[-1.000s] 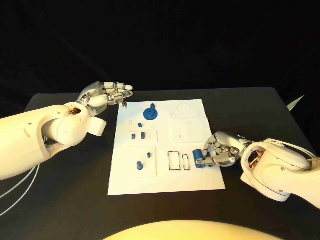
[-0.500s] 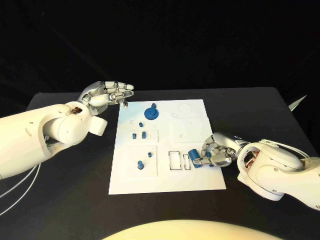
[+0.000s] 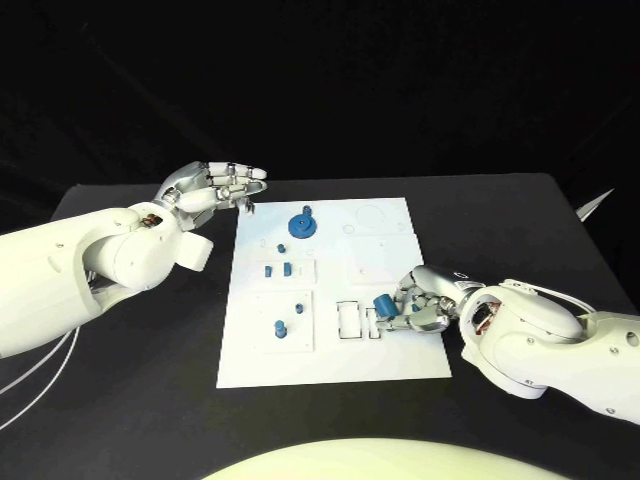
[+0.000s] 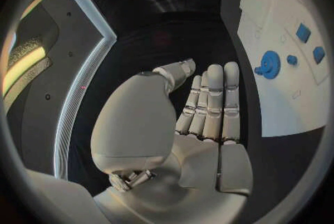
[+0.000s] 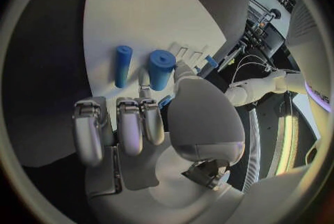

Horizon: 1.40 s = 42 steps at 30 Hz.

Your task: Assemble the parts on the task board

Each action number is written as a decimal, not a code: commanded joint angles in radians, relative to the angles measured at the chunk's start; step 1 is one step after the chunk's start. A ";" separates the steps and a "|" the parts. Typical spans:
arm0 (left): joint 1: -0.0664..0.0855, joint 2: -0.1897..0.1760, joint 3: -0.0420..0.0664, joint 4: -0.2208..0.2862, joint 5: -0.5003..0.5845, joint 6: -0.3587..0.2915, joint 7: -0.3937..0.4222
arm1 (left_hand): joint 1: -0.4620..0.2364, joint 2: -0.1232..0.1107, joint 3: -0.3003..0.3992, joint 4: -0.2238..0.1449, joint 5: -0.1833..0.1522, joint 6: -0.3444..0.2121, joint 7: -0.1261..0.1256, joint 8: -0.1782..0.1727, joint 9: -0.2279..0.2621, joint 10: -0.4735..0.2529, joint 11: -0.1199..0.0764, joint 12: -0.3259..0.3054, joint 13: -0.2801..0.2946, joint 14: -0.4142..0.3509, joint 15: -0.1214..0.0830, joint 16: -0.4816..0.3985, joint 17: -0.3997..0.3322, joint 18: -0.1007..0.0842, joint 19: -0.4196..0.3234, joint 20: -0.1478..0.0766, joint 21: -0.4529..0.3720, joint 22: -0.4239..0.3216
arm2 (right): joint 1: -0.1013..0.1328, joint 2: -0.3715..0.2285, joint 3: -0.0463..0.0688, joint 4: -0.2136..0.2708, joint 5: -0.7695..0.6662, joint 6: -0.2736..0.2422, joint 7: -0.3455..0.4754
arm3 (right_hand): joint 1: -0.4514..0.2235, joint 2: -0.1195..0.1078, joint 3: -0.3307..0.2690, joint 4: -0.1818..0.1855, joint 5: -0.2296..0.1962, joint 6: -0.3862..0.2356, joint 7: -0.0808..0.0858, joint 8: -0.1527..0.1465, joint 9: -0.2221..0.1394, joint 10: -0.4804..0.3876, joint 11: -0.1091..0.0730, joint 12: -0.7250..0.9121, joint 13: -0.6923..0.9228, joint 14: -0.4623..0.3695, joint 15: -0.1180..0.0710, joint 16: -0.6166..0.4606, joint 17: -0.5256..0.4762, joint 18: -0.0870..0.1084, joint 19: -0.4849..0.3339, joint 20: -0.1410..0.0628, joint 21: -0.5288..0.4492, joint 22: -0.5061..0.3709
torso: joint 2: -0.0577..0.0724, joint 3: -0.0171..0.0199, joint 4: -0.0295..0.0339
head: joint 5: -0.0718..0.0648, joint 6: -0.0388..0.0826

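The white task board (image 3: pixel 335 355) lies in the middle of the black table. My right hand (image 3: pixel 427 301) hovers at the board's right edge and pinches a stubby blue cylinder (image 3: pixel 387 306) (image 5: pixel 161 68) between thumb and fingertips, close to two narrow rectangular slots (image 3: pixel 359 321). A slimmer blue cylinder (image 5: pixel 122 66) lies on the board beside it. My left hand (image 3: pixel 214 184) (image 4: pixel 202 117) floats off the board's far left corner with fingers straight and nothing in it. A blue gear (image 3: pixel 303 227) (image 4: pixel 268 64) sits at the board's far end.
Small blue parts stand in the board's left recesses: a pair (image 3: pixel 277 269) in the middle and two more (image 3: pixel 280 328) nearer me. Bare black table (image 3: pixel 522 230) lies to the right of the board and to its left (image 3: pixel 147 350).
My right hand has shifted a little to the left over the board's edge, carrying the blue cylinder toward the slots. The left hand has stayed where it was.
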 commanded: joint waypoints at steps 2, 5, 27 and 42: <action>0.000 0.000 0.001 0.004 0.005 0.018 0.008 | -0.008 0.004 -0.006 0.002 0.003 -0.007 0.019 0.004 -0.001 -0.007 -0.002 0.006 -0.001 -0.008 0.001 0.003 -0.001 0.006 0.000 0.007 -0.005 -0.001 | -0.008 0.006 -0.005 -0.004 -0.022 0.014 -0.020 | 0.026 0.018 0.005 -0.005 0.019 0.008 -0.003 -0.006 0.000 0.092 -0.011 -0.001 0.249 0.095 -0.006 0.005 0.218 -0.007 0.105 -0.007 0.004 0.263 | 0.000 -0.0005 -0.0009 | 0.001 0.000; 0.000 0.000 0.001 0.004 0.005 0.018 0.008 | -0.008 0.004 -0.006 0.002 0.003 -0.007 0.019 0.004 -0.001 -0.007 -0.002 0.006 -0.001 -0.008 0.001 0.003 -0.001 0.006 0.000 0.007 -0.005 -0.001 | -0.009 0.006 -0.005 -0.004 -0.025 0.003 -0.027 | 0.054 0.026 0.022 -0.008 0.065 0.014 -0.005 -0.009 0.000 0.092 -0.013 0.000 0.250 0.095 -0.008 0.005 0.217 -0.007 0.105 -0.009 0.004 0.263 | -0.001 0.0000 -0.0009 | 0.001 0.000; 0.001 0.000 0.000 0.004 0.006 0.016 0.008 | -0.008 0.004 -0.006 0.003 0.004 -0.008 0.019 0.006 -0.001 -0.009 -0.002 0.008 -0.001 -0.009 0.001 0.004 -0.001 0.006 0.000 0.007 -0.006 -0.002 | 0.057 -0.045 -0.001 0.097 0.253 -0.132 -0.008 | 0.095 0.035 0.110 -0.006 0.117 0.052 -0.022 -0.015 0.000 0.098 -0.028 0.007 0.256 0.095 -0.021 0.005 0.219 -0.007 0.105 -0.020 0.004 0.263 | -0.001 -0.0015 -0.0012 | -0.005 0.010; 0.001 0.001 0.000 0.006 0.006 0.018 0.007 | -0.008 0.004 -0.006 0.003 0.004 -0.008 0.019 0.006 -0.001 -0.009 -0.002 0.008 -0.001 -0.009 0.001 0.004 -0.001 0.006 0.000 0.007 -0.006 -0.002 | 0.038 0.050 -0.002 0.062 0.326 -0.053 -0.010 | -0.005 0.025 0.120 -0.001 0.061 0.074 -0.024 -0.011 0.007 0.094 -0.029 0.001 0.252 0.095 -0.022 0.004 0.215 -0.007 0.105 -0.022 0.004 0.263 | 0.000 -0.0010 0.0003 | -0.006 0.003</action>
